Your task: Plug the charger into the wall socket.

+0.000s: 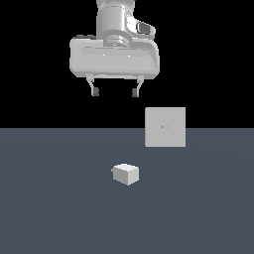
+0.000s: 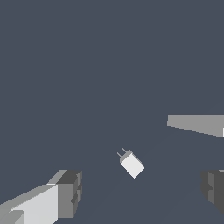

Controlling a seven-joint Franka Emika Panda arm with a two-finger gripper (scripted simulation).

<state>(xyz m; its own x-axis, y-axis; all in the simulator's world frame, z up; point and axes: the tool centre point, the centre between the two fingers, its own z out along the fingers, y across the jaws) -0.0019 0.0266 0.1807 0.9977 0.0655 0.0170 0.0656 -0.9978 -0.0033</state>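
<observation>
Lying on the floor nearest the exterior camera, the charger [image 1: 125, 174] sits well below the wide-open, empty gripper [image 1: 114, 93]. Beyond it, toward the exterior view's right, stands the socket [image 1: 165, 127]. The wrist view shows the charger's prongs [image 2: 122, 152] most clearly.
</observation>
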